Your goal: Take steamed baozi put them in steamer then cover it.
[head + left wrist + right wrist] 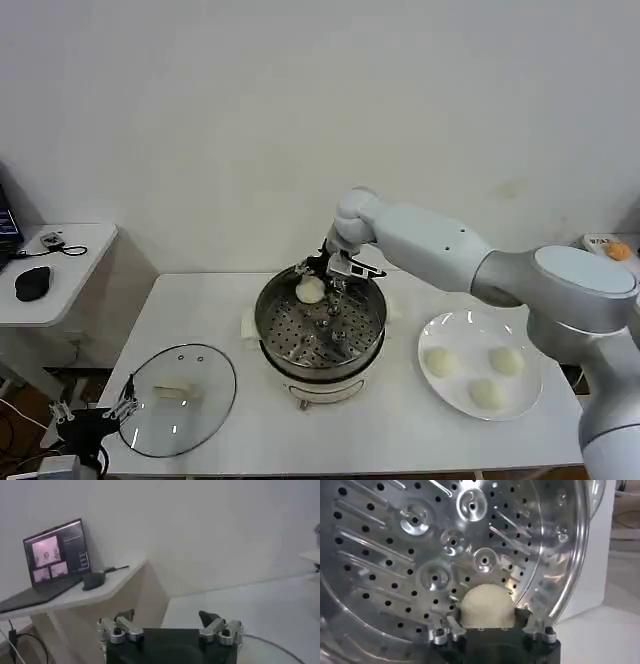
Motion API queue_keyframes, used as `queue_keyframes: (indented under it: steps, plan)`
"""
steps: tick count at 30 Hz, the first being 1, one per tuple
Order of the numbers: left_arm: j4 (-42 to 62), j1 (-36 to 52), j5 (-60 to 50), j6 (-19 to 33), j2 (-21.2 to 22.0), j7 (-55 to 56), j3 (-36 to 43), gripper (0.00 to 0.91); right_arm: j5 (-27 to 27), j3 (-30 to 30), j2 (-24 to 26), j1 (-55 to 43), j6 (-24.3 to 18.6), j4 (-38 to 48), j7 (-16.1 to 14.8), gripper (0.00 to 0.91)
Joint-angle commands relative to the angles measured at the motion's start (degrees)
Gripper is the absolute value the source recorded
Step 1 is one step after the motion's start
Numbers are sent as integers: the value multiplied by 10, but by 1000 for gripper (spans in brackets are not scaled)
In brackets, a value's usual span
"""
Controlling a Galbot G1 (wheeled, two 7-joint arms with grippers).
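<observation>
The steel steamer stands mid-table, and its perforated floor holds one baozi. My right gripper hangs over the steamer's far inner side, open around that cream steamed baozi. In the right wrist view that baozi sits between the fingers, on the perforated floor. Three more baozi lie on the white plate to the right. The glass cover rests flat at the table's front left. Beside it my left gripper stands open and empty.
A low white side table at the left carries a black mouse and a laptop. Cables lie on the floor by the front left corner. A small device with an orange object sits at the far right edge.
</observation>
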State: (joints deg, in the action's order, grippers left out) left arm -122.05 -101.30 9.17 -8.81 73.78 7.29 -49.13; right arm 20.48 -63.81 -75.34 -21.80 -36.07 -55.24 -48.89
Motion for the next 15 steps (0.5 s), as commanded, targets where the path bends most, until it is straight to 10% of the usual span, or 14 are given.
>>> queue_keyframes:
  steps: [1,8,15]
  plan:
    - [-3,-1,1,-1,0,0,0,907,-117,4,30,-43,57,-60,-30,907]
    - [-8,-7,7,-5,-20,-4,1,907,-278,-35,170,-136,257,-222,-60,907]
    - [-17,9,11,-11,-37,-12,9,907,-260,-63,295,-158,318,-268,-53,907]
